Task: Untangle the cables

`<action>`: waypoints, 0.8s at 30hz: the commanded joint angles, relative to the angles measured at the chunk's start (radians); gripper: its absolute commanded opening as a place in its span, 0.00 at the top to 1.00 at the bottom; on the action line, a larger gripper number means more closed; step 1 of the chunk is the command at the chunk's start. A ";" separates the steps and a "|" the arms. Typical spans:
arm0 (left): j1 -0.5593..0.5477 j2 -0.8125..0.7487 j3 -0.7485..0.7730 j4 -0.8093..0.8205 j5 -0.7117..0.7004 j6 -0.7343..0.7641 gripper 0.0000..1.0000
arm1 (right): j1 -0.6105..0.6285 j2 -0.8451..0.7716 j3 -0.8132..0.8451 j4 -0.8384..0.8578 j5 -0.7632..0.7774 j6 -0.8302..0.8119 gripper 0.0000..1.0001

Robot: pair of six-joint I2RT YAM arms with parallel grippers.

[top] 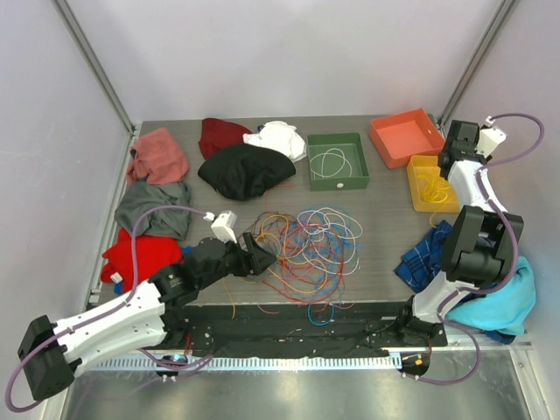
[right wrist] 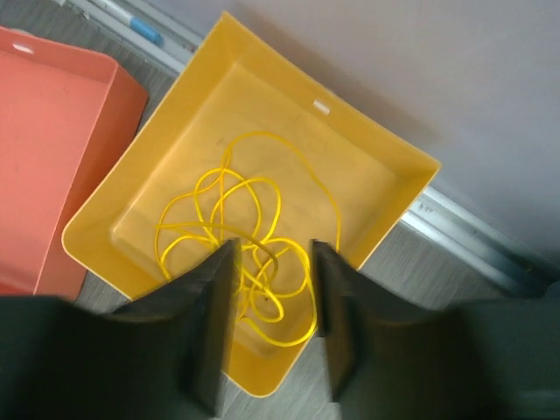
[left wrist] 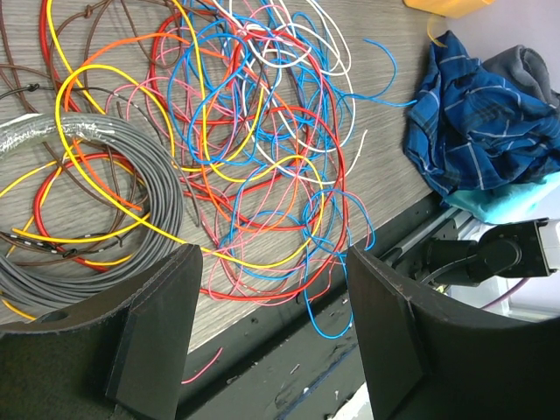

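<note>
On the table [top: 385, 223], yellow bin [right wrist: 372, 171] holds yellow cable [right wrist: 261, 255], green bin [top: 339, 185] white cable [top: 331, 163]; both arms' jaws spread.

You are working in a robotics lab test cell. Your 2 machines, the left arm [top: 114, 324] and the right arm [top: 477, 236], are bolted to a black rail [top: 289, 328] at the near edge of a grey wood-look table [top: 385, 254]. Plain pale walls [top: 289, 52] and slanted metal posts [top: 96, 63] box the table in on 3 sides. Purple hoses [top: 528, 115] loop loosely off the arms. What lies on the table looks like set-out practice material: a green tray [top: 338, 185], an orange tray [top: 404, 138] and a yellow tray [top: 418, 166], several bunched cloths [top: 245, 171], and a tangle of coloured cables [top: 306, 245].
</note>
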 commanded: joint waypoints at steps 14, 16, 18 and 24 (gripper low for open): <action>0.004 0.038 0.006 0.082 0.032 0.003 0.29 | 0.020 -0.111 0.011 -0.154 -0.250 0.166 0.32; 0.004 0.044 0.007 0.082 0.037 0.002 0.29 | 0.058 -0.154 -0.017 -0.130 -0.248 0.169 0.32; 0.004 0.054 0.009 0.106 0.043 -0.005 0.29 | 0.089 -0.234 -0.075 -0.082 -0.248 0.175 0.32; 0.004 0.058 -0.009 0.131 0.037 -0.017 0.29 | 0.296 -0.383 -0.230 -0.031 -0.211 0.174 0.34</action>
